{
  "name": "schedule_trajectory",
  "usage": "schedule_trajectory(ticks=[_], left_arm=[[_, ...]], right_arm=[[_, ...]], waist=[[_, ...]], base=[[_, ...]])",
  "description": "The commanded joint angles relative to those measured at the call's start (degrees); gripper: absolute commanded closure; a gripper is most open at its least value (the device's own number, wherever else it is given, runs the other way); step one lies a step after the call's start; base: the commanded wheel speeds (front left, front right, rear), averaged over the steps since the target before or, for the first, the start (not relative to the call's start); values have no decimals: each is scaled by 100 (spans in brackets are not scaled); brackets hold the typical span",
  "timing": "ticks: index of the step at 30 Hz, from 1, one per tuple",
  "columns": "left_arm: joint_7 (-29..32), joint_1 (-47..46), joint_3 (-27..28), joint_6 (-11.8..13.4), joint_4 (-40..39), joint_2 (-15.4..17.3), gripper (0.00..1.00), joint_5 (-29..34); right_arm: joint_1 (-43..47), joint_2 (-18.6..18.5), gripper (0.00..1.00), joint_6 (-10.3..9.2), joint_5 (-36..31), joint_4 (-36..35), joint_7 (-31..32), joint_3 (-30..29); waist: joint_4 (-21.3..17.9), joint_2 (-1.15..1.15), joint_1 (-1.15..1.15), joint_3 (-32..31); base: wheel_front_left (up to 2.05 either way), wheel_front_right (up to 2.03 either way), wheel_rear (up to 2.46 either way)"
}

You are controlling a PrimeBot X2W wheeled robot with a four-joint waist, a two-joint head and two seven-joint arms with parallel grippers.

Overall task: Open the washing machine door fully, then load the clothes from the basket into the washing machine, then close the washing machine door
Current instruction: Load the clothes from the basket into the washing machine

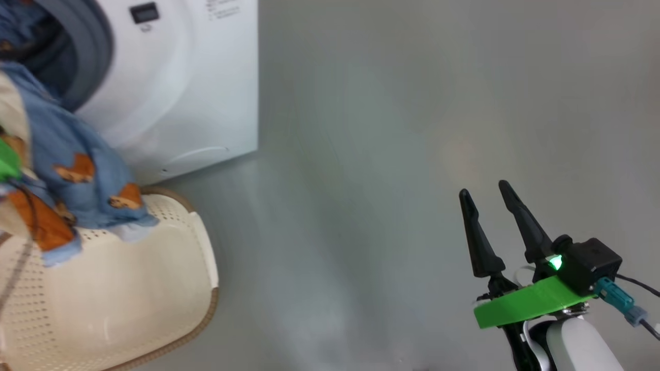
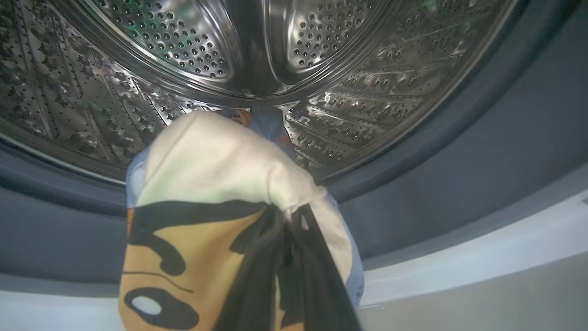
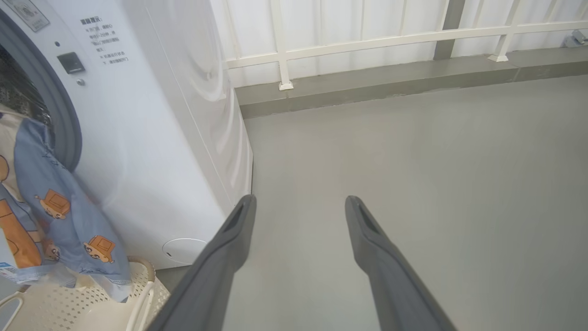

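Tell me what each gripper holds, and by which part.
Left gripper is shut on the clothes, pinching a bunched fold of the cream and orange cloth. Right gripper is open, empty.

The right tool (image 1: 483,189) is showing two long, dark, tapering fingers (image 1: 478,242), each carrying a narrow slot near its tip in the right wrist view. It is wearing a bright green plastic bracket (image 1: 526,303) under a black box (image 1: 593,263) where a green light (image 1: 555,263) is glowing. A teal plug (image 1: 613,298) is sticking out beside a thin black cable (image 1: 638,283), and a glossy white forearm (image 1: 580,345) is joining on below.
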Motion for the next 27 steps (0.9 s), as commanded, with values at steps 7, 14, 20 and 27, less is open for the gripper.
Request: schedule_trajectory(ticks=[7, 14, 20, 27], left_arm=[[430, -1107, 345, 72, 244, 678, 100, -105], [416, -1886, 438, 148, 423, 1034, 100, -47], [-270, -2474, 597, 76, 462, 1245, 100, -7], [-1503, -2984, 673, -82, 877, 1311, 100, 115]], right_arm=[[-321, -40, 0, 25, 291, 89, -241, 229], [-553, -39, 0, 25, 496, 243, -341, 350], [-705, -39, 0, 25, 667, 319, -367, 422], [-793, -39, 0, 25, 742, 233, -371, 391]], waist=[[-423, 0, -1, 740], [-639, 0, -1, 1138], [-802, 0, -1, 1414], [-847, 0, -1, 1538]], base=[[0, 0, 0], [0, 0, 0], [0, 0, 0], [0, 0, 0]])
